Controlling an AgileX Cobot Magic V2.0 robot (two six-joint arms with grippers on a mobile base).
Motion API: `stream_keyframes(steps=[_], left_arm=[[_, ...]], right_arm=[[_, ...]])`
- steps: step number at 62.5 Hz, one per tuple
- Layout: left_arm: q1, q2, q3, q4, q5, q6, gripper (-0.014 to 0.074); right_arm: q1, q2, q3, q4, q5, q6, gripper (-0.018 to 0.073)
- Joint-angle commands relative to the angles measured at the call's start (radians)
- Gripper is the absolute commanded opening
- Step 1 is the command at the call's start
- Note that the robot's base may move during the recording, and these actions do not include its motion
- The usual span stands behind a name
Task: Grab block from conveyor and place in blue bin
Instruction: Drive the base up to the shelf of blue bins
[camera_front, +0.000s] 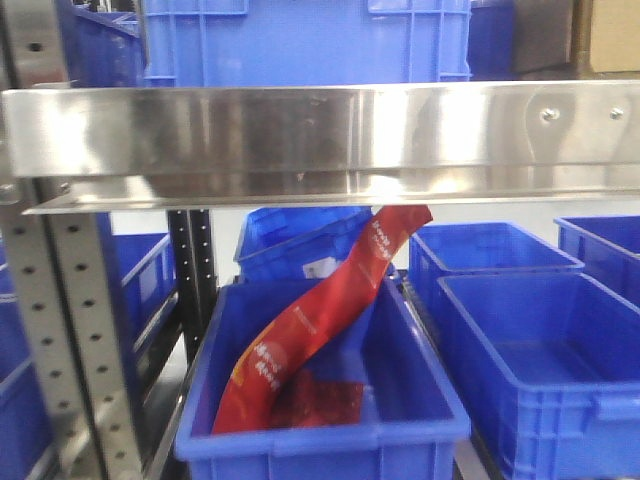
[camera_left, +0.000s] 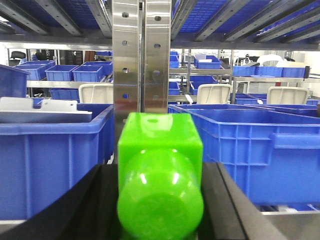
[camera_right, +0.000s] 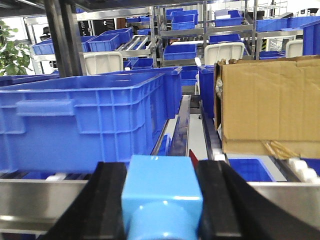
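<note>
Left end effector (camera_left: 160, 200): pinching a green block (camera_left: 160, 165), which sits square between the two black fingers (camera_left: 217, 200) and fills the gap between them. The block is held in the air, facing a steel upright (camera_left: 142, 60), with one blue bin (camera_left: 50, 165) to the left of the upright and a second bin (camera_left: 260, 150) to the right.

Right end effector (camera_right: 162, 200): pinching a light blue block (camera_right: 162, 190) in the same manner. A large blue bin (camera_right: 75, 120) stands ahead and to the left of it, and a cardboard box (camera_right: 270, 105) ahead and to the right.

Conveyor: not in view in any picture.

Front view: a steel shelf rail (camera_front: 320, 140) crosses the upper half. Below it a front bin (camera_front: 320, 440) holds a red packet (camera_front: 320, 310) that leans up out of it. Neither arm nor block shows here.

Step in hand, as judged: both blocks are grasped and clear of the belt, so this is the carry to the bin.

Next move, as judged: each block must be brought over the open top of a blue bin, above its rim, before the fingers spread. The left arm has to steer round the upright, and the right arm must keep away from the cardboard box
</note>
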Motion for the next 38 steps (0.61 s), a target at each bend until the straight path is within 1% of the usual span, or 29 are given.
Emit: stream_keyframes(steps=[1, 38], left_arm=[[-0.005, -0.004, -0.007, -0.006, -0.019, -0.002, -0.0111], [-0.005, -0.004, -0.007, -0.006, -0.019, -0.002, -0.0111]], right_arm=[[0.001, -0.003, -0.011, -0.004, -0.024, -0.004, -0.0155], [0.001, -0.003, -0.011, -0.004, -0.024, -0.004, -0.0155]])
